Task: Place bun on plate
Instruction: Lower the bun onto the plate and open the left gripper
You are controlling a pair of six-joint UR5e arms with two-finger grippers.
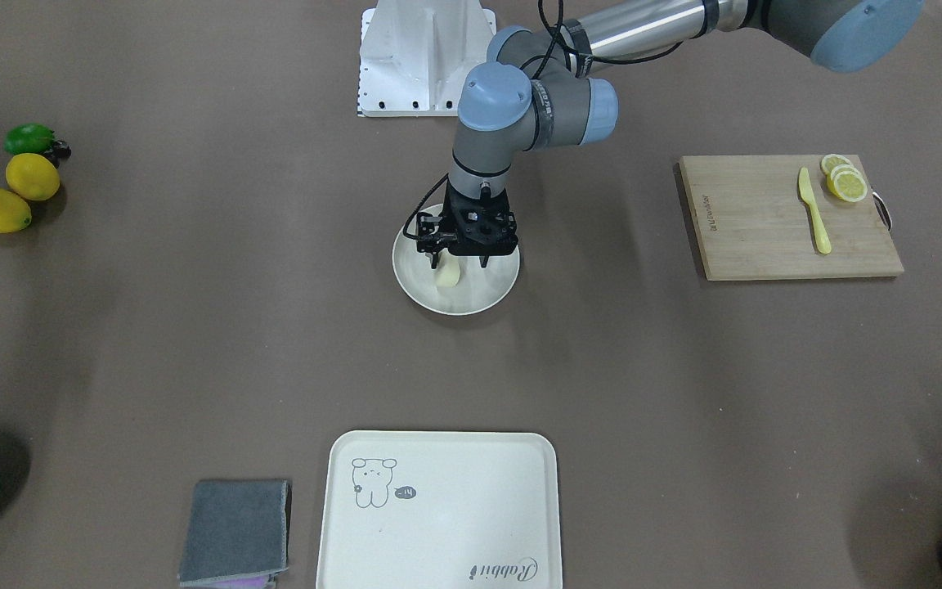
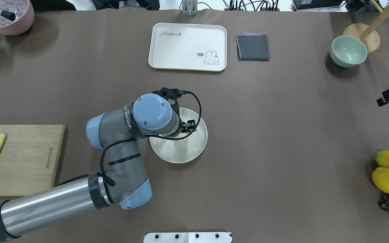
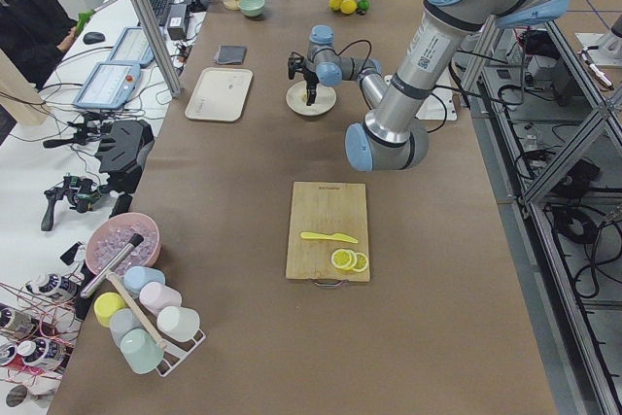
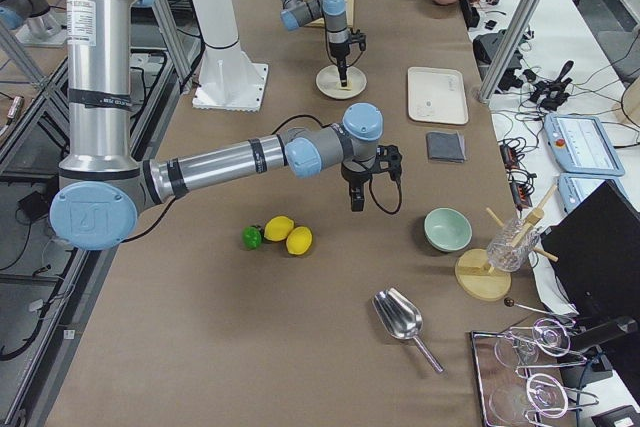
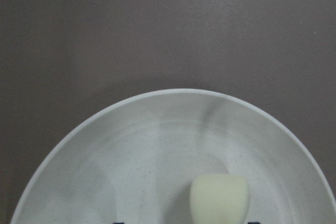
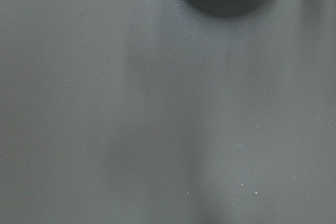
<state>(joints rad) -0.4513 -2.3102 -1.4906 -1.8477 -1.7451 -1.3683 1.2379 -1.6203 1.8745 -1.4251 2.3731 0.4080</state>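
The round cream plate (image 1: 455,309) sits mid-table. The small pale bun (image 1: 448,276) rests on it, standing upright in the left wrist view, where the bun (image 5: 219,198) is on the plate (image 5: 131,145) at the bottom edge. My left gripper (image 1: 459,263) points straight down over the plate, open, its fingers standing wider than the bun, which lies between them. In the overhead view the wrist hides the bun and part of the plate (image 2: 177,158). My right gripper (image 4: 356,202) hangs over bare table far off; it is open.
A rabbit-print tray (image 2: 187,46) and a grey cloth (image 2: 252,47) lie beyond the plate. A cutting board (image 1: 790,217) holds a yellow knife and lemon slices. A green bowl (image 2: 348,51), two lemons (image 2: 388,170) and a lime sit on the robot's right side.
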